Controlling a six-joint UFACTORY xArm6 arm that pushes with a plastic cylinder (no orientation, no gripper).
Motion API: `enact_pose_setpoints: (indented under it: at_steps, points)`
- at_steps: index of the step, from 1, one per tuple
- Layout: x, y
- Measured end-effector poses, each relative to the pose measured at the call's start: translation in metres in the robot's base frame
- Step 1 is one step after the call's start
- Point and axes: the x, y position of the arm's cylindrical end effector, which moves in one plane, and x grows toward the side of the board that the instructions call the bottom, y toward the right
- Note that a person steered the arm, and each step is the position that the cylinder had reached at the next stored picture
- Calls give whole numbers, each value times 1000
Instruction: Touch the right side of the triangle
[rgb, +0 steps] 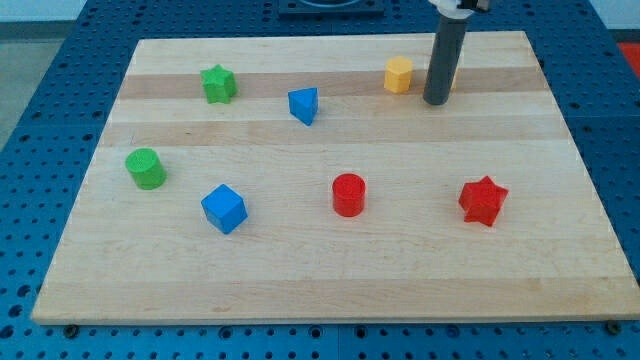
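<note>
The blue triangle block (303, 105) lies on the wooden board (330, 270) in the upper middle. My tip (435, 101) stands well to the view's right of it, near the board's top edge. The tip is just right of a yellow hexagon block (398, 75), and a second yellow-orange block (453, 72) is mostly hidden behind the rod. Between the tip and the triangle lies only the yellow hexagon, slightly higher in the view.
A green star block (218, 84) is at the upper left. A green cylinder (146, 168) and a blue cube (223, 208) are at the lower left. A red cylinder (349, 194) is at the lower middle and a red star (483, 200) at the lower right.
</note>
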Motion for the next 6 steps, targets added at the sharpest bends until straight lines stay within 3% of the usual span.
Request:
enact_pose_setpoints:
  at_steps: [2,6]
  points:
    - [-10,15]
    - [4,-51]
